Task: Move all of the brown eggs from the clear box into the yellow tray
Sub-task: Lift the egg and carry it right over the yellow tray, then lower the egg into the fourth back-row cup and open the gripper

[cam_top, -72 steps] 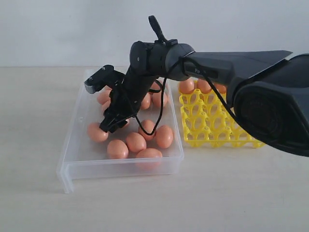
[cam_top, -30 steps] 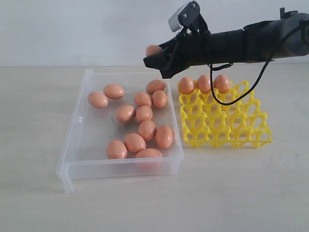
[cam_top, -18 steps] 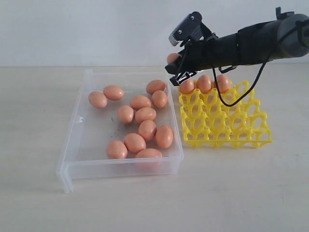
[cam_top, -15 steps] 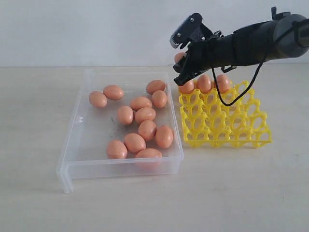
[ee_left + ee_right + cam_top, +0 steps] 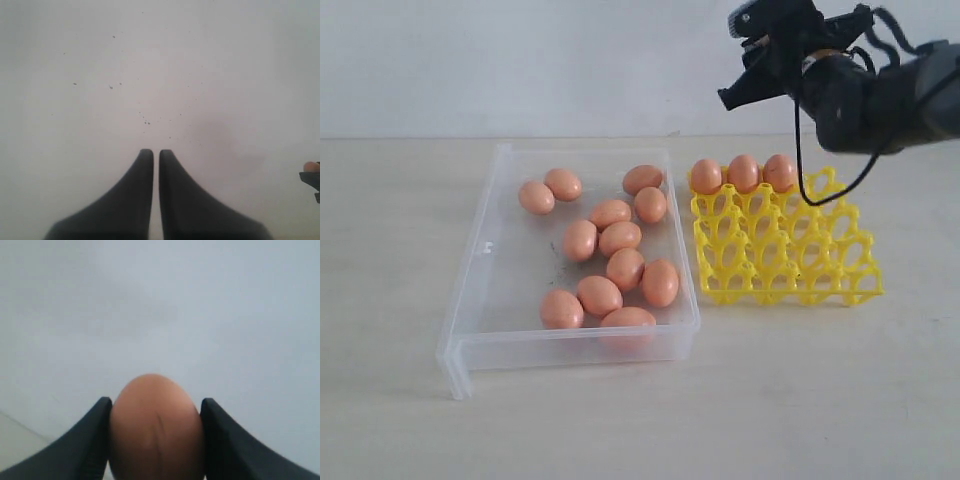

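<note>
Risen from low over the box to high above the tray's far row, right gripper [image 5: 152, 407] still clenched on one egg [image 5: 157, 440], seemingly hidden from outside, left gripper [image 5: 151, 152] closed empty; three eggs [image 5: 743, 172] seated, placement pending, more waiting in the box [image 5: 480, 250] beside the tray.

Even, soft light w/ faint shadows; ext view sharp, wrist views blurry.

Eggs [image 5: 625, 268] matt, smooth, orange-brown; held egg [image 5: 156, 427] has a faint line down its shell. Box [image 5: 470, 282] clear plastic, slightly glossy, floor scuffed. Tray [image 5: 790, 297] yellow plastic lattice, slight sheen. Table [image 5: 740, 410] pale, matt, smooth. Right fingers [image 5: 82, 447] black, matt, plastic-looking; left fingers [image 5: 131, 200] same.
</note>
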Controlling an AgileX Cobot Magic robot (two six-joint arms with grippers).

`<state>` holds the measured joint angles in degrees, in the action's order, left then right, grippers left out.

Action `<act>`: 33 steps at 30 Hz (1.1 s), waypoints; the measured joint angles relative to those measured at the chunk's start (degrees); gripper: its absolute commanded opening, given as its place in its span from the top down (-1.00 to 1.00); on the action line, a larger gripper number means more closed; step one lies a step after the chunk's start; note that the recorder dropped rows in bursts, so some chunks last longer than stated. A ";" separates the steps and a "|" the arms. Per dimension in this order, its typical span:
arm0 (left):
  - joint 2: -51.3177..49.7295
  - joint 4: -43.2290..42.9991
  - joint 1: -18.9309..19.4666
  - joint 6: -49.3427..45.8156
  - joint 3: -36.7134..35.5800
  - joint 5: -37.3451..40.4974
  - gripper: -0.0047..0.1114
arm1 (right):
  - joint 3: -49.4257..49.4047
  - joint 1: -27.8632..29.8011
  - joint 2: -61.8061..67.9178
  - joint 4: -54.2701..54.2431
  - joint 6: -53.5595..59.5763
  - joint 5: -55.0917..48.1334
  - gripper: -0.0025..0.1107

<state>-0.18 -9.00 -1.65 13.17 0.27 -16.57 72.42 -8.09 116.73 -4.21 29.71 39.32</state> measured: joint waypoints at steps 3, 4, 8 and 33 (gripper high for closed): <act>0.00 0.00 0.00 0.00 0.00 0.00 0.84 | -7.35 1.95 -0.12 19.58 -24.40 17.25 0.96; 0.00 0.00 0.00 0.00 0.00 0.00 0.84 | -9.15 2.51 -0.12 22.77 -27.87 21.00 0.96; 0.00 0.00 0.00 0.00 0.00 0.00 0.84 | -15.65 6.87 -0.12 30.74 -38.54 28.56 0.96; 0.00 0.00 0.00 0.00 0.00 0.00 0.84 | -9.01 25.40 15.86 49.38 -62.72 29.87 0.96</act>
<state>-0.18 -9.00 -1.65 13.17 0.27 -16.57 63.41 17.31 132.59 45.17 -33.01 69.20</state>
